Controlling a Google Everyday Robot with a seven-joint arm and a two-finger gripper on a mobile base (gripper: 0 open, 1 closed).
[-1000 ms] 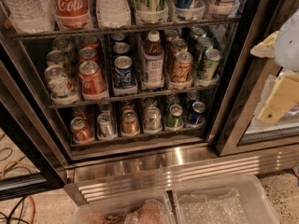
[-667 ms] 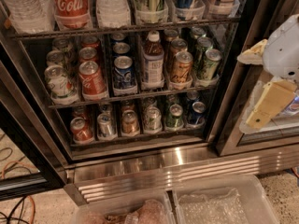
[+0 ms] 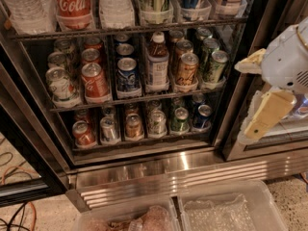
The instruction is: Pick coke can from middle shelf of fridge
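Observation:
The coke can [image 3: 94, 80] is red with white script and a silver top. It stands at the front of the second lane from the left on the middle shelf [image 3: 139, 98] of the fridge [image 3: 192, 170]. Two more red cans stand behind it. My gripper [image 3: 253, 94] is at the right edge of the view, in front of the fridge's right door frame. It is well right of the can and slightly lower. Its cream fingers [image 3: 266, 115] are spread apart and hold nothing.
A white-and-green can [image 3: 60, 84] stands left of the coke can and a blue can [image 3: 128, 74] right of it, then a brown bottle [image 3: 157, 64]. A large Coca-Cola bottle [image 3: 73, 4] is on the rack above. Two clear plastic bins [image 3: 231, 208] lie below. Cables [image 3: 14, 211] lie at the lower left.
My gripper has moved left and further into view from the right edge. The cans and bottles have not moved.

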